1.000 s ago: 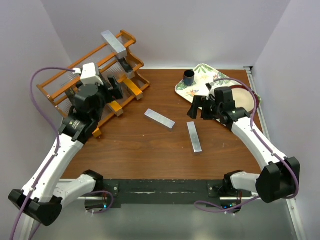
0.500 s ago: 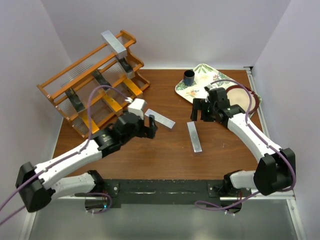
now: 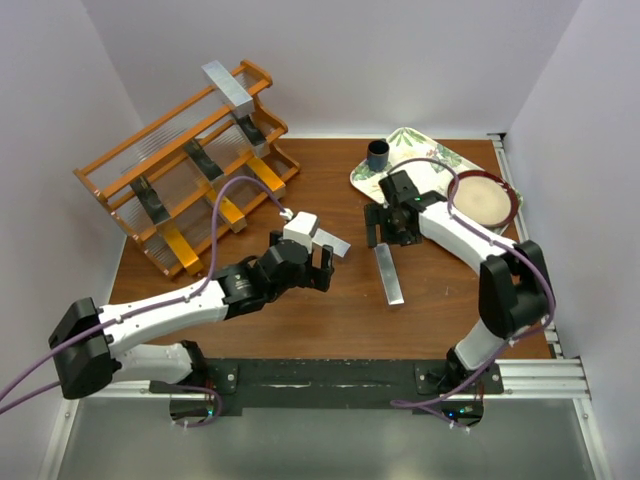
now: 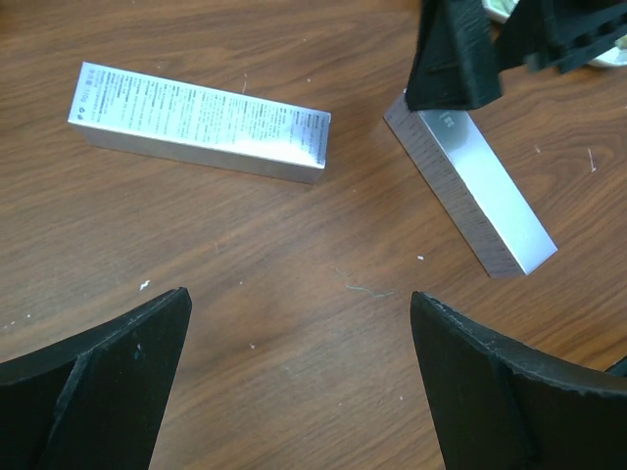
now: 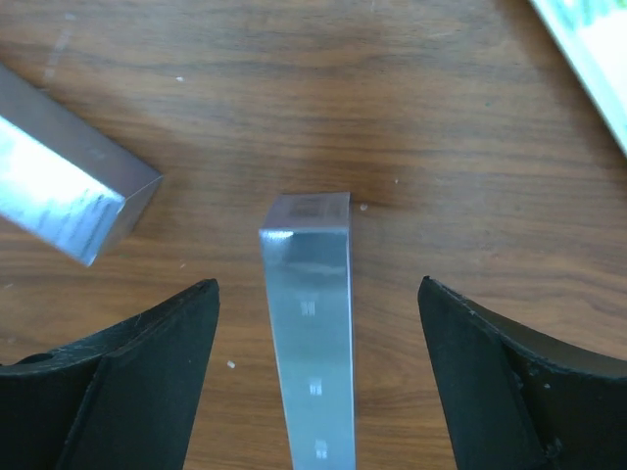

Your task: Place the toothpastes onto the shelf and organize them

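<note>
Two silver toothpastes lie on the brown table. One carton (image 3: pixel 390 278) (image 5: pixel 312 343) has its far end between the fingers of my right gripper (image 3: pixel 385 238) (image 5: pixel 318 286), which is open with a gap on each side. The other carton (image 3: pixel 338 245) (image 4: pixel 201 122) lies just ahead of my left gripper (image 3: pixel 313 270) (image 4: pixel 299 299), which is open over bare wood. The left wrist view also shows the right-hand carton (image 4: pixel 472 194). The orange wooden shelf (image 3: pixel 120 160) at the back left holds several cartons: silver (image 3: pixel 228 88), black (image 3: pixel 205 160) and orange (image 3: pixel 230 212).
A floral tray (image 3: pixel 420 150) stands at the back right with a small dark cup (image 3: pixel 378 155) on it. Beside it is a round dish with a dark red rim (image 3: pixel 485 200). The right arm's finger (image 4: pixel 451 54) shows in the left wrist view.
My left arm has swung from the shelf down to the table's middle. My right gripper has moved down over the far end of the right-hand carton, and its jaws have narrowed a little.
</note>
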